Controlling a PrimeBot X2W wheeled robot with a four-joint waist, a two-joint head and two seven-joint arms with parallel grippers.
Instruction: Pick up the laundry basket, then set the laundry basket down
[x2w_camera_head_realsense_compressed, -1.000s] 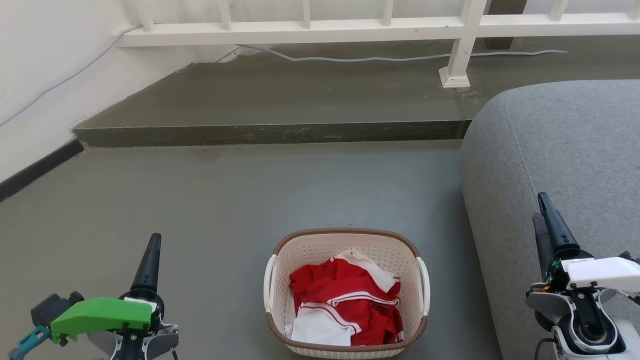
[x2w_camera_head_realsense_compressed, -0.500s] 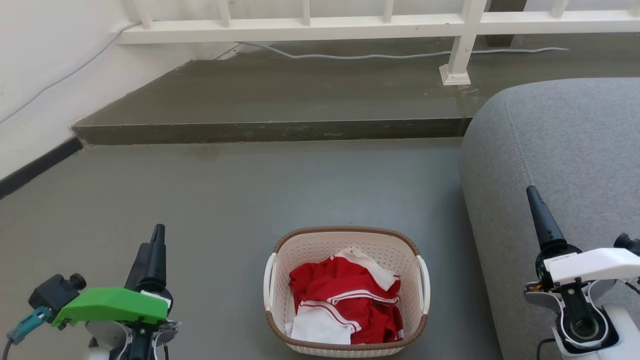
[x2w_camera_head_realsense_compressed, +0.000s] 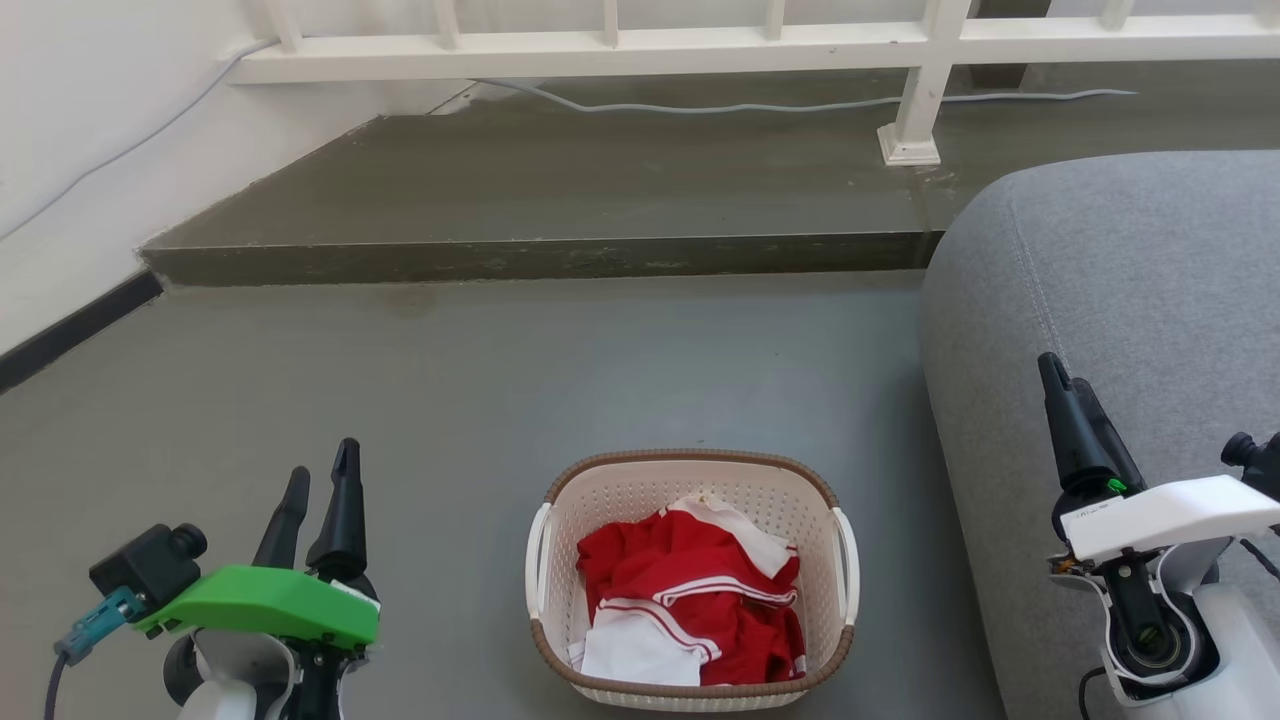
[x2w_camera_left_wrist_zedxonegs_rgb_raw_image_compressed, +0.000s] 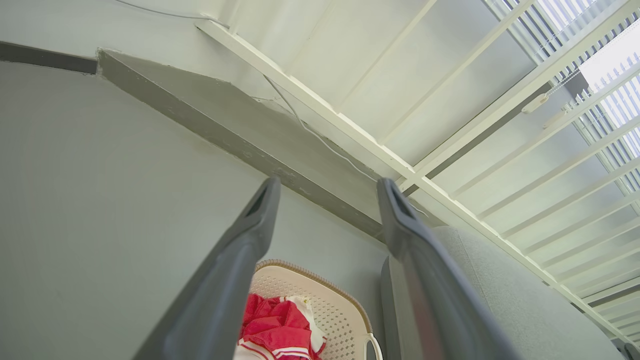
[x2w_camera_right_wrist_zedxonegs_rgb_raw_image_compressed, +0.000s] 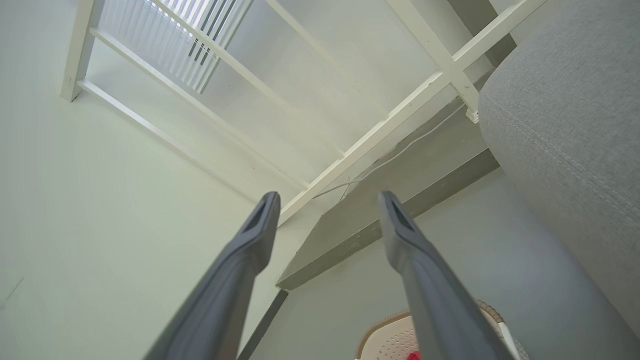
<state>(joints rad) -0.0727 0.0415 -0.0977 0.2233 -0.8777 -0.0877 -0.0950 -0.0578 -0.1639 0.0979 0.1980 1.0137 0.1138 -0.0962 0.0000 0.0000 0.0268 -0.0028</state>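
While the laundry basket (x2w_camera_head_realsense_compressed: 640, 497) sat on the floor (x2w_camera_head_realsense_compressed: 450, 400) near and centre, left of the sofa (x2w_camera_head_realsense_compressed: 1120, 280), the left end effector (x2w_camera_head_realsense_compressed: 322, 468) and right end effector (x2w_camera_head_realsense_compressed: 1066, 400) hung spread open and empty. Each likely needed to descend squarely onto one of the white side handles (x2w_camera_head_realsense_compressed: 849, 570) before closing.

The laundry basket (x2w_camera_head_realsense_compressed: 690, 462) sits on the grey floor (x2w_camera_head_realsense_compressed: 500, 380) with red and white clothes (x2w_camera_head_realsense_compressed: 690, 600) inside. The left hand (x2w_camera_head_realsense_compressed: 322, 460) hovers to its left, fingers parted. The right hand (x2w_camera_head_realsense_compressed: 1060, 375) hangs before the sofa (x2w_camera_head_realsense_compressed: 1130, 260); its fingers overlap, perhaps slightly apart.
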